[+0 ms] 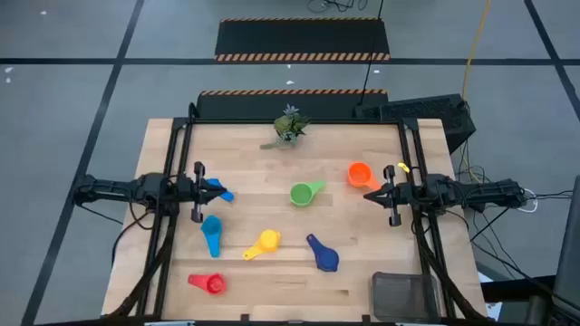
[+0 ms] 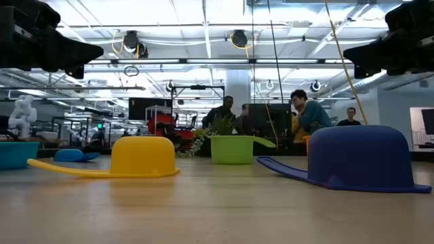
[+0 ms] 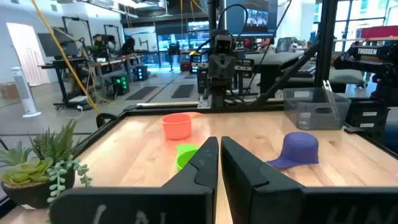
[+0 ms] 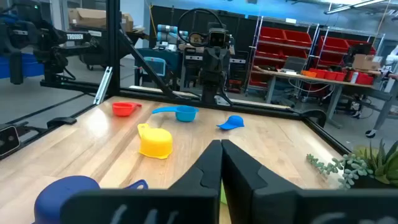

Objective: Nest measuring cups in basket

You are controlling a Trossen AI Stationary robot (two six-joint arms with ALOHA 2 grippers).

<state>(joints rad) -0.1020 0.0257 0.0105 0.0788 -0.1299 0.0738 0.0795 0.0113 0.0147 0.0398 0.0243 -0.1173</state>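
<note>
Several measuring cups lie apart on the wooden table, some bowl down, some bowl up. They are orange [image 1: 359,174], green [image 1: 306,193], yellow [image 1: 263,244], dark blue [image 1: 322,254], light blue [image 1: 211,234], red [image 1: 208,283] and a small blue one [image 1: 220,192]. The dark mesh basket [image 1: 405,294] stands at the near right corner. My left gripper [image 1: 206,188] hovers shut at the left side, above the small blue cup. My right gripper [image 1: 369,194] hovers shut at the right side, just near of the orange cup. Both point toward the table's middle and hold nothing.
A small green plant [image 1: 290,127] stands near the far edge. Black frame posts [image 1: 177,154] run along the table's left and right sides. People stand in the room behind the table [image 2: 308,112]. Bare wood lies between the green cup and the plant.
</note>
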